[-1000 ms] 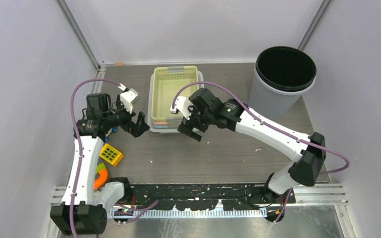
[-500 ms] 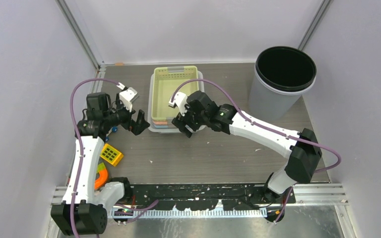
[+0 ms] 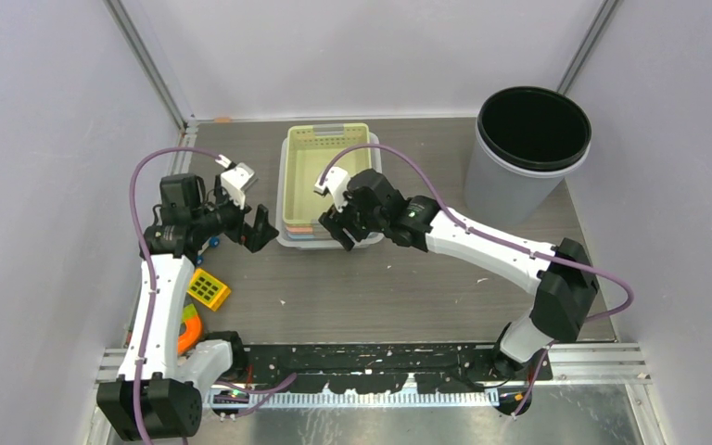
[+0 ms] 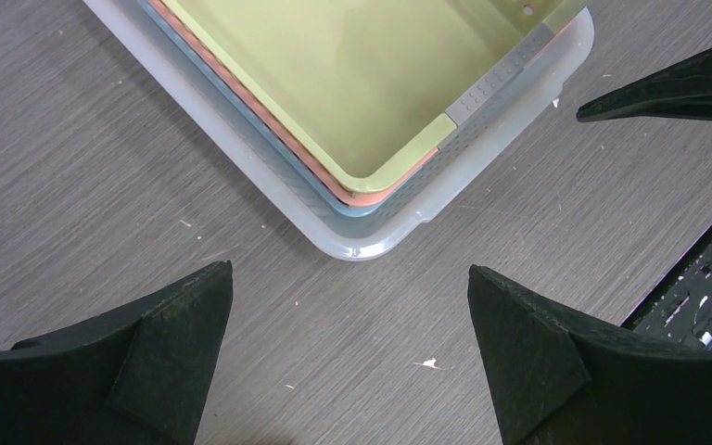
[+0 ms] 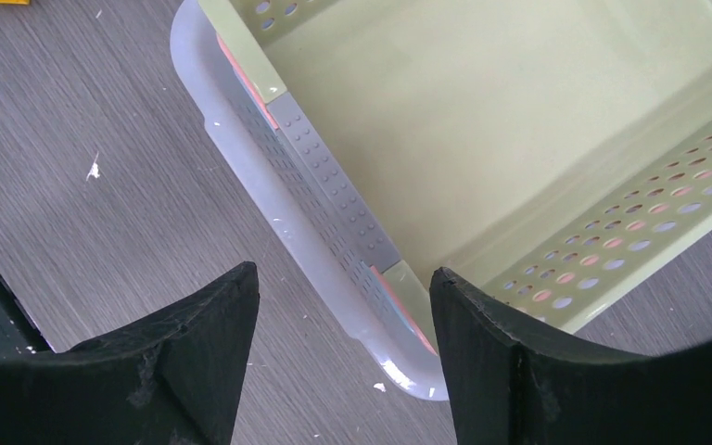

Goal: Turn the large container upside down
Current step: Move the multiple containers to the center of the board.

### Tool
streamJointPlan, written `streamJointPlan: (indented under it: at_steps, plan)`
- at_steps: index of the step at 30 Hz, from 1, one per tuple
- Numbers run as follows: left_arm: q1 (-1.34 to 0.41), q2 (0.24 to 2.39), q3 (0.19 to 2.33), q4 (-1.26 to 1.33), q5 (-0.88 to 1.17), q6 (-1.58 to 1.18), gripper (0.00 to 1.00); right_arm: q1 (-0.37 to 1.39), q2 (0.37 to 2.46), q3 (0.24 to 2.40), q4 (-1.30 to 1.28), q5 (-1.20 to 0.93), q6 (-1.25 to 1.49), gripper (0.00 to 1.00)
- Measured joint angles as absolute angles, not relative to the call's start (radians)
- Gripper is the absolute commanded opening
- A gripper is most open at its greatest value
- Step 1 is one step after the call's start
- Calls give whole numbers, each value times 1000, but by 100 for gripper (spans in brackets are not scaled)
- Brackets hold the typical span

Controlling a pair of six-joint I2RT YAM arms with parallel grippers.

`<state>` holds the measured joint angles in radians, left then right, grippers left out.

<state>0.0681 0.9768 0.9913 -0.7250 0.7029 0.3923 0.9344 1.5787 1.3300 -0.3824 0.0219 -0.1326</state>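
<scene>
The large container, a translucent white plastic tub, sits upright at about 12 o'clock on the grey wood-grain table. Green, pink and blue perforated baskets are nested inside it. I take this tub as the target, since both arms are at its near corners and not at the grey round bin with a black liner at 2 o'clock.

The left gripper has its jaws spread wide just off the 7 o'clock corner, holding nothing. The right gripper is likewise open and empty above the 5 o'clock corner.

Likely trouble:
- The loose inner baskets could slide out or shift as the tub tips.
- The thin, slick rim could slip from a corner pinch.
- Uneven lifting by the two arms could twist the tub free.
- A pinch could catch only the green basket's rim and lift that instead.

No brand, label or writing can be read. The yellow block with dark squares at 8 o'clock shows no legible marks.
</scene>
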Motion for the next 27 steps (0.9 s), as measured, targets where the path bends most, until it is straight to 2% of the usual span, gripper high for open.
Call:
streamJointPlan:
  at_steps: [5,13,20,22,27]
  plan:
    - [73,977,991,-722,704,392,100,934,1608,1329,-381,4,-141,71]
    - [75,1000,985,-672,631,350,100,908,1624,1333,-383,-41,-168,57]
    - [75,1158,1071,-640,529,305,100,824,1649,1382,-458,-186,-158,54]
    - [75,1233,1119,-627,508,292,97,804,1650,1391,-490,-219,-159,54]
    - [75,1465,1245,-595,519,236,80,779,1648,1412,-574,-275,-179,54]
